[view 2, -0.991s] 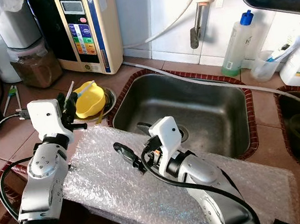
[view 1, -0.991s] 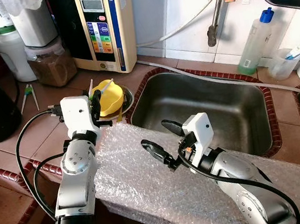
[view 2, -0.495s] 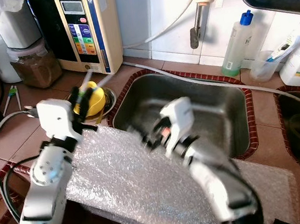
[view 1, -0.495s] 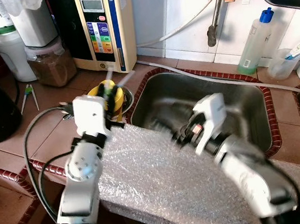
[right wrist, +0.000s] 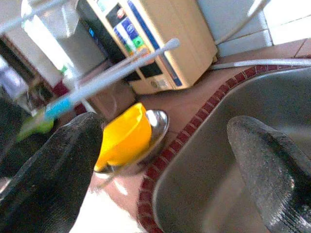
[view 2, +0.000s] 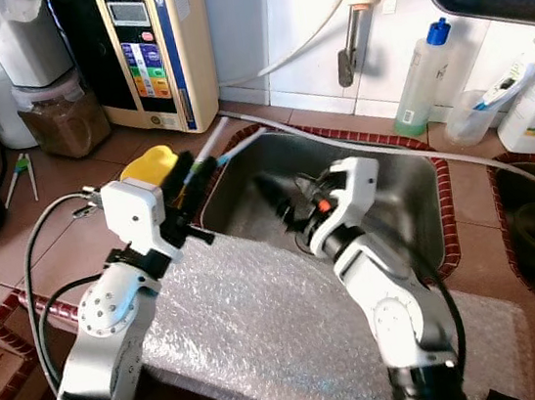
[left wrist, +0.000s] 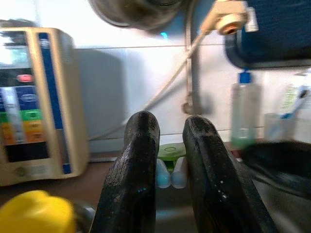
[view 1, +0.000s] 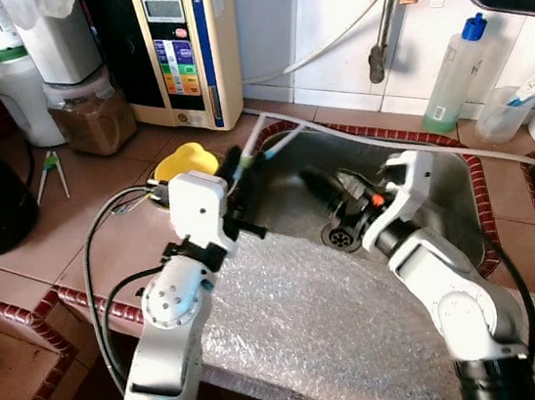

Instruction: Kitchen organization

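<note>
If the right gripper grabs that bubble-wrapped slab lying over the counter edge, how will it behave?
The bubble wrap probably weighs very little and is wrapped round something stiff and flat: it juts out level past the counter edge and would stay flat when lifted. Its glossy plastic may slip between the fingers. The right gripper, open over the sink, would likely drag the whole slab rather than lift it.

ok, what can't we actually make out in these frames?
- Yellow bowl: partly hidden behind the left tool in the eye views; cut off by the edge in the left wrist view.
- Chopsticks: the left tool's fingers cover their grip point.
- Right tool: blurred over the sink in the eye views.
</note>
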